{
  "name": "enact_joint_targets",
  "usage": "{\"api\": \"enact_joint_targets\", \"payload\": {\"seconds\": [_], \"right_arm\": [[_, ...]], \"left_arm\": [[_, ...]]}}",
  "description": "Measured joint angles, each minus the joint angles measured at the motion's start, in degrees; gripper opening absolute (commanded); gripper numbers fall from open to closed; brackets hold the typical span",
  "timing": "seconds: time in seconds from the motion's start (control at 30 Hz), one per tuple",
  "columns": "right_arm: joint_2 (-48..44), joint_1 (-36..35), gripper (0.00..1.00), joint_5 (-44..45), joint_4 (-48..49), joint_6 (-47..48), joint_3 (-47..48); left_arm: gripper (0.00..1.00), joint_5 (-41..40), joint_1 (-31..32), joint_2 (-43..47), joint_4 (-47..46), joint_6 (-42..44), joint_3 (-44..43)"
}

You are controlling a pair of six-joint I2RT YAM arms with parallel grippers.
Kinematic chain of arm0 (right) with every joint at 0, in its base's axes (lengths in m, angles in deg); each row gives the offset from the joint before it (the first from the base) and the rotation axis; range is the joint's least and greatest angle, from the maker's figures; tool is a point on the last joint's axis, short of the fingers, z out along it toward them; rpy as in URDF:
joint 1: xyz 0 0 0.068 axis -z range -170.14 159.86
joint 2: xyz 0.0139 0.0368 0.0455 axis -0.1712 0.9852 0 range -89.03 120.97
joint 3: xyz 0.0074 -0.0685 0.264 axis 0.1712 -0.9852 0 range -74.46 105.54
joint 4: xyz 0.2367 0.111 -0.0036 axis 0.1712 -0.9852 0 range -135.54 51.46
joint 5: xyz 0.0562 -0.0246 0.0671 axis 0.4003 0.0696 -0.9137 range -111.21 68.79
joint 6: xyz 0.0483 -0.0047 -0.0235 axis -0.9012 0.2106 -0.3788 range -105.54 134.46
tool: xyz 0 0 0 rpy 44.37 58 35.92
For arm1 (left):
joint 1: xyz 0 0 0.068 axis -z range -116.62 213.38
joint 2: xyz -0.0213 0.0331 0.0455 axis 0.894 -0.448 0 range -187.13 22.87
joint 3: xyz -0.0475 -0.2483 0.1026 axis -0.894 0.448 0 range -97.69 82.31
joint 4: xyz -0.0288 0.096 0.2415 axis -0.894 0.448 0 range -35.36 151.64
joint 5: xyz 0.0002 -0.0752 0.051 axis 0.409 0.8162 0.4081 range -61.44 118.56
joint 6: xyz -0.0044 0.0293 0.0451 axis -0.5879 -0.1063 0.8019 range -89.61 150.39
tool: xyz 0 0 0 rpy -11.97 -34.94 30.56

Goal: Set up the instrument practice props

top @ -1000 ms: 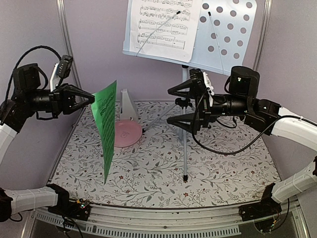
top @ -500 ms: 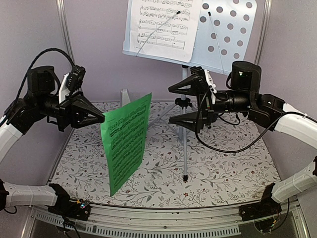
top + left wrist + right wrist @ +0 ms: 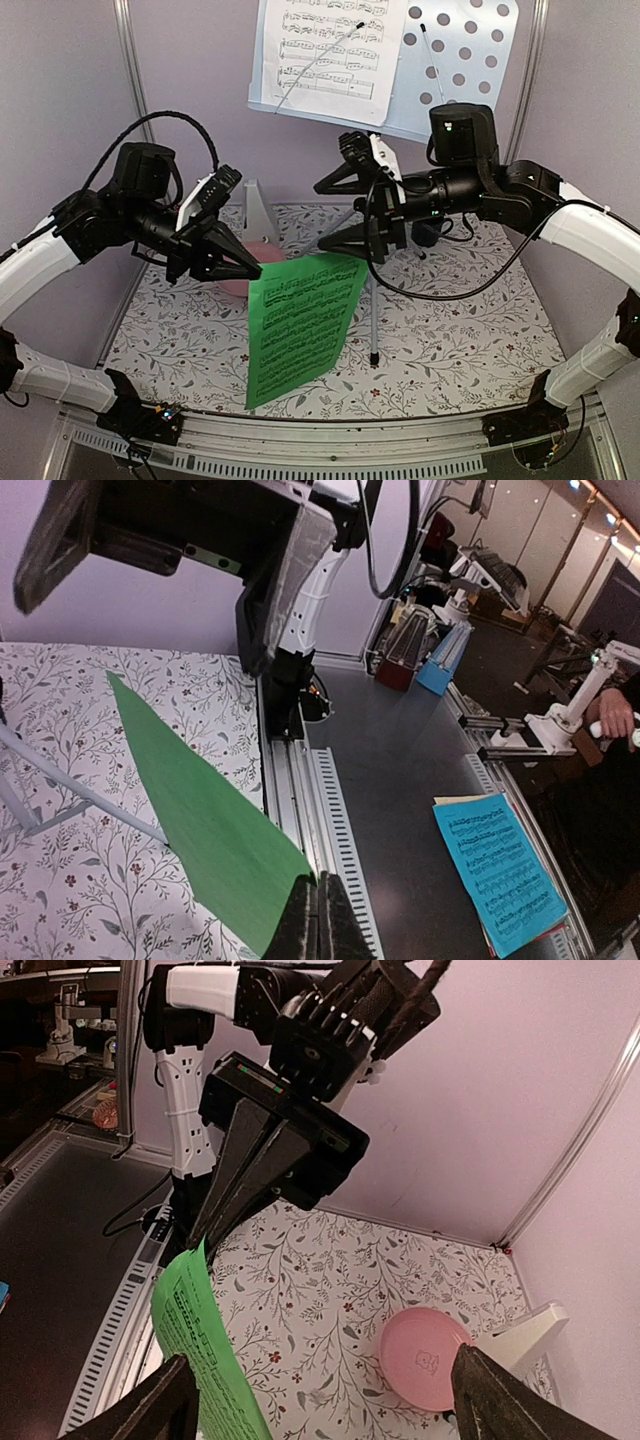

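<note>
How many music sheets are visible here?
3: white sheet on the music stand, green sheet in the left gripper, blue sheet on the dark surface off the table; more may hide beneath it.

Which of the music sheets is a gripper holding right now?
The green sheet: the left gripper is shut on its top corner and it hangs above the table. The white sheet rests on the music stand, untouched.

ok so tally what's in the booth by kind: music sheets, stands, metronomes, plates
music sheets: 2, the white sheet on the music stand and the green sheet pinched in the left gripper
music stand: 1
metronome: 1
pink plate: 1
total: 5
</note>
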Motion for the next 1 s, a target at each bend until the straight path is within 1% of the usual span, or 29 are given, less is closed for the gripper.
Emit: {"api": "enact_joint_targets", "payload": {"seconds": [0.17, 0.3, 0.47, 0.5, 0.53, 0.6, 0.63, 0.7, 0.77, 0.8, 0.87, 0.9, 0.93, 0.97, 1.0], "right_arm": [[4.5, -2.4, 0.84, 1.0, -7.7, 1.0, 3.0], [7.2, -3.0, 0.77, 1.0, -12.8, 1.1, 4.9], [8.7, -3.6, 0.65, 1.0, -16.2, 1.0, 7.1], [9.0, -3.8, 0.59, 1.0, -16.7, 0.9, 7.6], [9.5, -4.1, 0.51, 1.0, -17.4, 0.9, 8.2], [10.1, -4.5, 0.28, 1.0, -17.9, 1.1, 8.8], [10.5, -4.7, 0.21, 1.1, -18.5, 0.8, 9.0], [11.1, -5.0, 0.20, 1.4, -19.2, 0.6, 9.2], [11.6, -5.1, 0.08, 1.5, -20.0, 0.0, 9.4], [11.8, -5.1, 0.00, 1.6, -20.3, -0.2, 9.4], [12.1, -5.2, 0.00, 1.9, -21.0, -0.8, 9.6], [12.2, -5.3, 0.00, 2.0, -21.1, -0.9, 9.9], [12.3, -5.3, 0.00, 2.4, -21.2, -1.1, 10.3], [12.3, -5.3, 0.00, 2.6, -21.2, -1.3, 10.5], [12.3, -5.3, 0.00, 3.0, -21.1, -1.6, 10.7]], "left_arm": [[0.00, -3.7, 3.7, -2.7, 2.3, 3.1, -1.9], [0.00, -6.2, 5.6, -4.3, 3.4, 5.0, -3.1], [0.00, -9.0, 6.7, -5.6, 4.3, 6.7, -4.0], [0.00, -9.7, 6.8, -5.6, 4.4, 7.0, -4.0], [0.00, -10.4, 6.8, -5.6, 4.4, 7.2, -4.0], [0.00, -11.8, 6.9, -5.5, 4.3, 7.6, -4.1], [0.00, -12.5, 6.9, -5.5, 4.2, 7.8, -4.1], [0.00, -14.0, 6.9, -5.4, 3.9, 8.1, -4.1], [0.00, -15.6, 6.9, -5.0, 3.2, 8.3, -4.1], [0.00, -16.4, 6.9, -4.8, 2.7, 8.4, -4.0], [0.00, -17.8, 6.9, -4.4, 1.7, 8.4, -4.0], [0.02, -18.8, 6.9, -4.0, 1.1, 8.5, -4.0], [0.12, -19.4, 7.0, -3.7, 0.5, 8.4, -3.8], [0.27, -19.9, 6.9, -3.5, 0.1, 8.5, -3.7], [0.43, -20.9, 7.0, -3.0, -1.1, 8.5, -3.2]]}}
